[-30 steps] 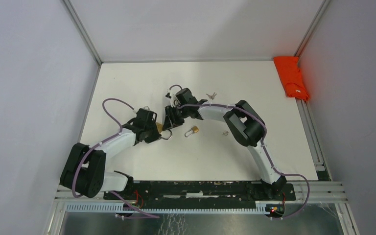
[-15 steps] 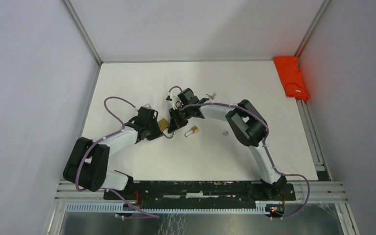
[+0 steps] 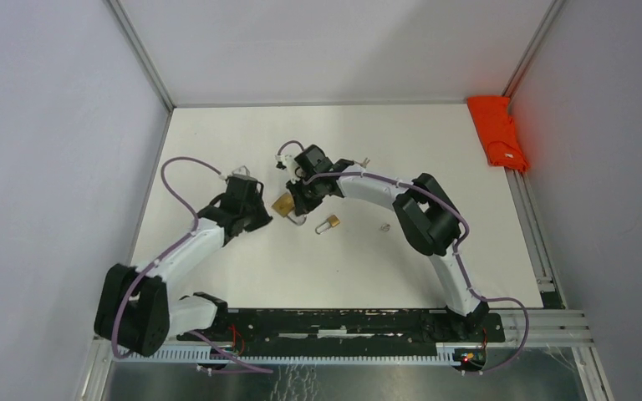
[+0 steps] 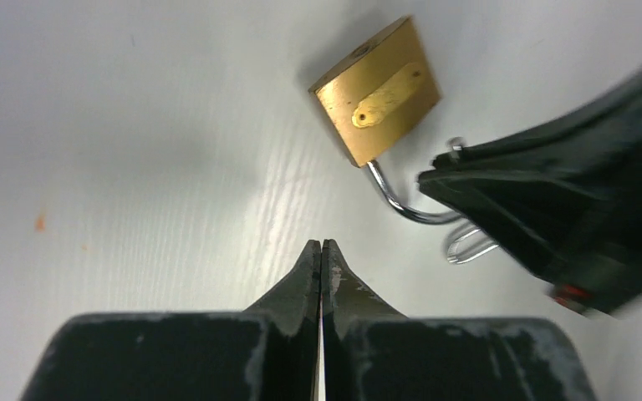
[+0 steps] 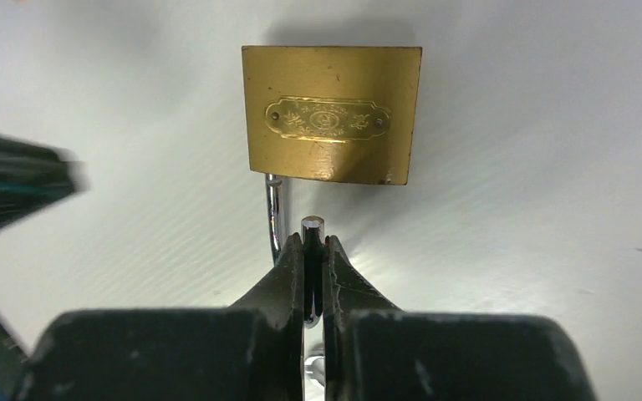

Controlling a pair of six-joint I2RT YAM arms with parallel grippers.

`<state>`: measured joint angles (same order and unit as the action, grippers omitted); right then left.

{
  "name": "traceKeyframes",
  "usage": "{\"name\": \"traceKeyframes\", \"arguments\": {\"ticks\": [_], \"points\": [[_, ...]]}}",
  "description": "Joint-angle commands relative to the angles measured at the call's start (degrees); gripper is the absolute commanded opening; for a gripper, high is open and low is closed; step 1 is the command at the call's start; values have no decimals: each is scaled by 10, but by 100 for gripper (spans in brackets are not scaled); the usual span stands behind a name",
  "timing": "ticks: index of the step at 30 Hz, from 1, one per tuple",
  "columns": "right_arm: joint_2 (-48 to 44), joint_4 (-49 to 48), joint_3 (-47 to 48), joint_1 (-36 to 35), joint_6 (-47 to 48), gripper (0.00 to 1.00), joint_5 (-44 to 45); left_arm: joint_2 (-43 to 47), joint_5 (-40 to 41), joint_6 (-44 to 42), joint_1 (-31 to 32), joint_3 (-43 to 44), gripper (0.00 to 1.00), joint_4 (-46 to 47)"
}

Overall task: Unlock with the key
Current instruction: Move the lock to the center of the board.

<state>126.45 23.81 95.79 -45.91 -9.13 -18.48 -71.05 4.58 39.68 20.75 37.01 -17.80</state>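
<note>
White surface is carrying a brass padlock (image 3: 282,204) near its middle. It is lying flat with its long axis running diagonally: body pointing far-left, shackle (image 5: 274,217) pointing near-right. The right gripper (image 5: 313,242) fingers are clamping the shackle's free leg. The left gripper (image 4: 320,251) is sitting just beside the lock, fingers pressed together on nothing. A smaller padlock (image 3: 328,223) is lying nearby.

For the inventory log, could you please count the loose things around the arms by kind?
Padlocks: 2 (big padlock, small padlock)
Orange cloth: 1
Tiny metal bits, too small to tell: 2
Total: 5
</note>
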Motion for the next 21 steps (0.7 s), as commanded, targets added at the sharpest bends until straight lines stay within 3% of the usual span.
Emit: {"name": "traceKeyframes", "arguments": {"ticks": [1,5,13,21], "points": [[-46,25,55,1,86,0,167,64,62,-18,1,94,2,-59],[-52,20,52,-18,151,0,290,73,84,-30,1,140,2,-90],[-16,5,24,-101,240,0,495,84,98,-24,1,144,2,-97],[18,15,13,-149,215,0,481,131,146,-30,1,158,2,-136]]}}
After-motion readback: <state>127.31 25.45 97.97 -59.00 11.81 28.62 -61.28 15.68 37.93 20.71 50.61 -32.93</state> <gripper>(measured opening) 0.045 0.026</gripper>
